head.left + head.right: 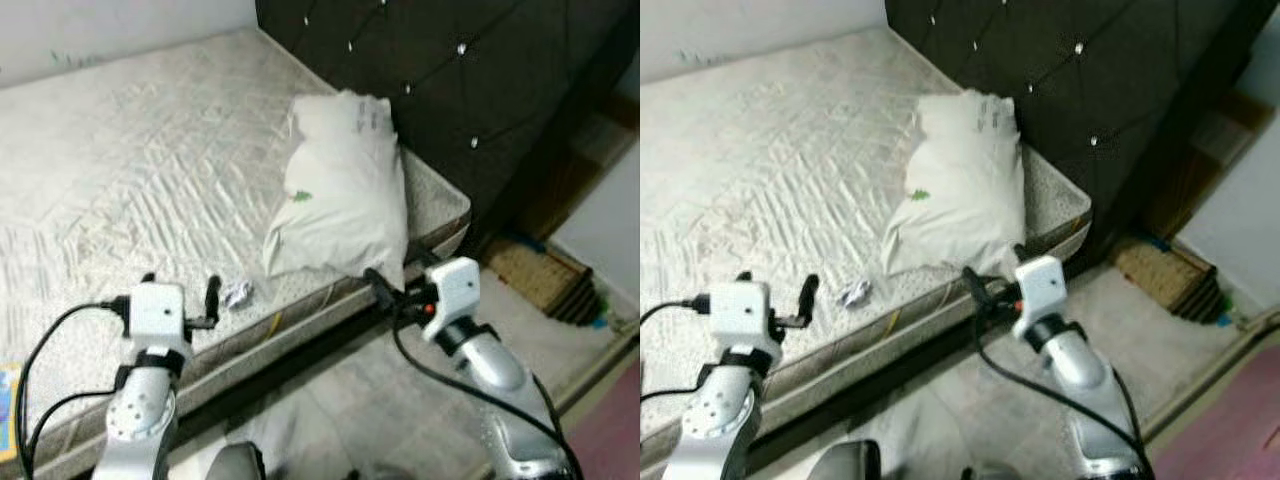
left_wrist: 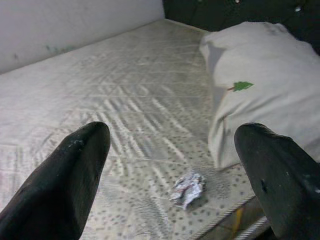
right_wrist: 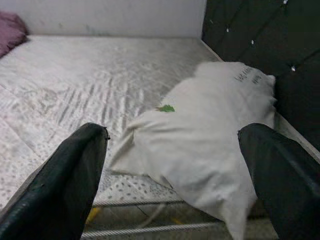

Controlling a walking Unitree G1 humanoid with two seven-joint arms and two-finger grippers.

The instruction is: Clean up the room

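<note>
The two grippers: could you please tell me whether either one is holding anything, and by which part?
Nothing is held. The left gripper is open above the mattress, short of the crumpled wrapper. The right gripper is open, facing the pillow without touching it.

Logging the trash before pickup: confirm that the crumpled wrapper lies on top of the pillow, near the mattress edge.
Wrong in one respect: the wrapper lies on the mattress beside the pillow, not on top of it. The left wrist view shows it, near the mattress edge as stated.
</note>
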